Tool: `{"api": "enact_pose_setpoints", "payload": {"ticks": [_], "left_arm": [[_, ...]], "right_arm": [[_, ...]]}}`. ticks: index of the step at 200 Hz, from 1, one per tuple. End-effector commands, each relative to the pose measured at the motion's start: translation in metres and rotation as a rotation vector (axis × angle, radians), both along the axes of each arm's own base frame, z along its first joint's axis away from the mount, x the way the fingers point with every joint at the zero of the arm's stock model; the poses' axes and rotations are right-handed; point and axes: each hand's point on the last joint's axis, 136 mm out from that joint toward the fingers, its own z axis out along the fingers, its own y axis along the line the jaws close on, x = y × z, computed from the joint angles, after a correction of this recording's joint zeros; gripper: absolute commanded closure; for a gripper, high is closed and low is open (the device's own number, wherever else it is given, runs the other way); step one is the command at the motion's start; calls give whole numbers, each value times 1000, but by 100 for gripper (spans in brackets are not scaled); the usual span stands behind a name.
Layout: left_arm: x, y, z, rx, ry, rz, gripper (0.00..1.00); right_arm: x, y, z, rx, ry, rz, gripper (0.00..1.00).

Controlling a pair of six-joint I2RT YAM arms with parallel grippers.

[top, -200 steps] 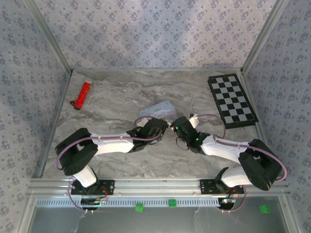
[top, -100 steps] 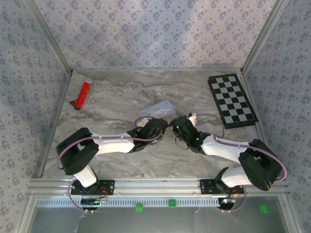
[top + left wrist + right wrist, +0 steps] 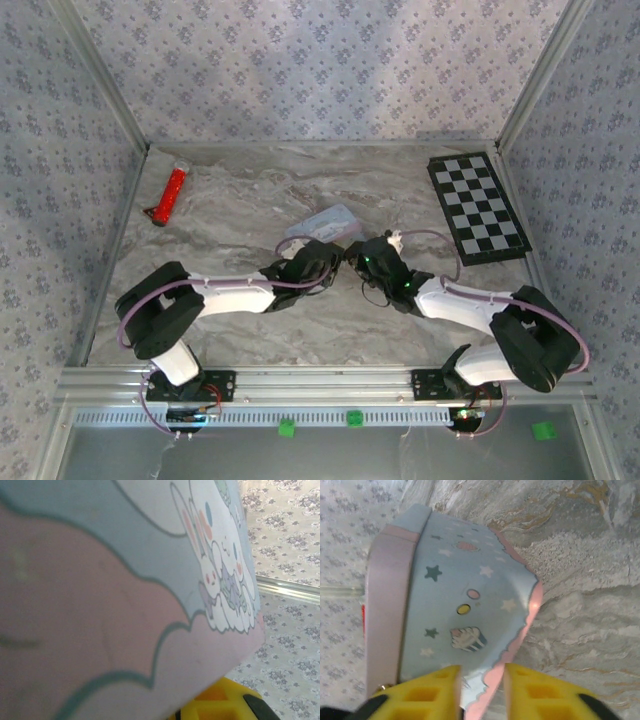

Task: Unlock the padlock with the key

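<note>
The pastel blue cartoon tin [image 3: 325,222] lies at mid-table, and both grippers meet at its near side. In the left wrist view the tin [image 3: 125,580] sits pressed up close, with a single yellow finger [image 3: 220,706] peeking out under its lower edge. My left gripper [image 3: 328,258] is against the tin, and its jaw gap is hidden. My right gripper [image 3: 481,672] stands open, its yellow fingers either side of the tin's pink scalloped rim [image 3: 525,625]; marble shows between the rim and the right finger. The padlock and the key are hidden.
A red stick-like tool [image 3: 172,193] lies at the far left near the wall. A black-and-white checkerboard [image 3: 478,208] lies at the far right. Patterned walls enclose the marble table [image 3: 240,190] on three sides.
The left gripper and the tin have barely moved. The right arm has barely moved.
</note>
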Motion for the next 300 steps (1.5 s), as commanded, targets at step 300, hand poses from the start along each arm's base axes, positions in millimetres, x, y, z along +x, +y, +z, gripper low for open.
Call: {"api": "enact_pose_setpoints", "payload": {"ticks": [300], "left_arm": [[3, 46, -28, 150, 38, -433, 100]], "right_arm": [[-25, 74, -33, -967, -924, 934, 63]]}}
